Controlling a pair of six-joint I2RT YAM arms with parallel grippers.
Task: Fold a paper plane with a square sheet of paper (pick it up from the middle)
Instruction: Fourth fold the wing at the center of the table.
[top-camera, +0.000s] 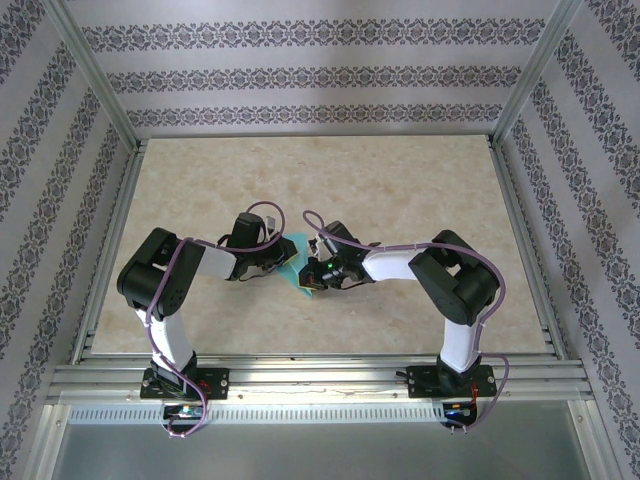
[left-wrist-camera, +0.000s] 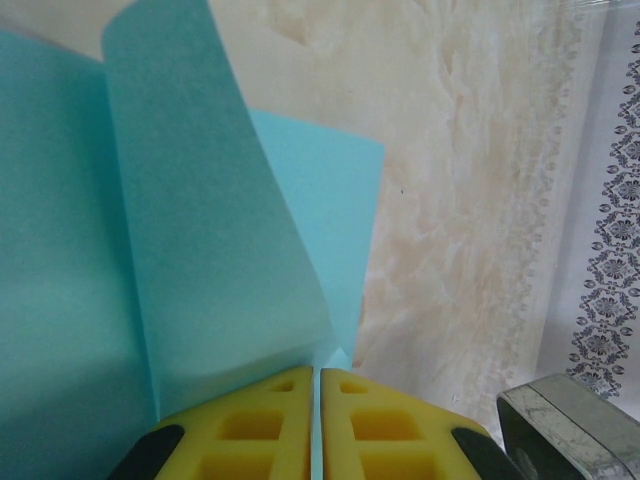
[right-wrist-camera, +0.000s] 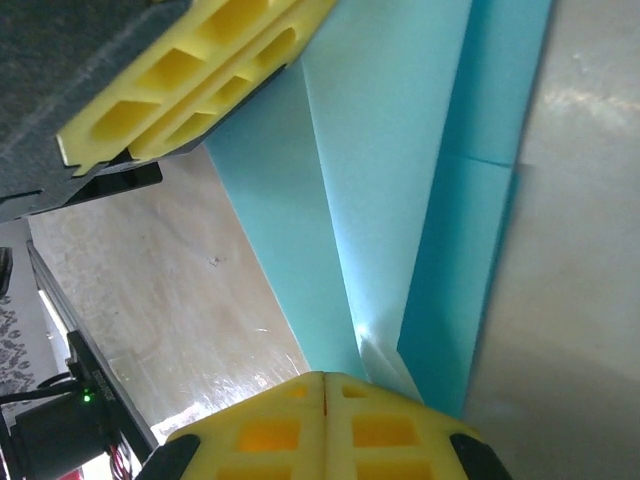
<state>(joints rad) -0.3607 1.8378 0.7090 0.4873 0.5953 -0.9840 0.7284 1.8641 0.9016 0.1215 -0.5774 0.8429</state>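
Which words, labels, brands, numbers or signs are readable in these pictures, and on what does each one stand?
None is readable. The turquoise paper is plain, the yellow fingers bear no marking, and the wallpaper shows only an ornamental pattern, no letters.

1. Top ext cam: fixed, high, behind arm bases; looks down & fwd over whole counter (top-camera: 350, 190), far off.
2. L wrist cam: sits just behind left pincer (left-wrist-camera: 320, 372), faces fwd along it, v. close.
3. R wrist cam: same behind right pincer (right-wrist-camera: 325, 378), v. close.
4. Shared: all 3 see the square sheet of paper (top-camera: 293, 255) mid-counter; R wrist cam also catches left pincer.
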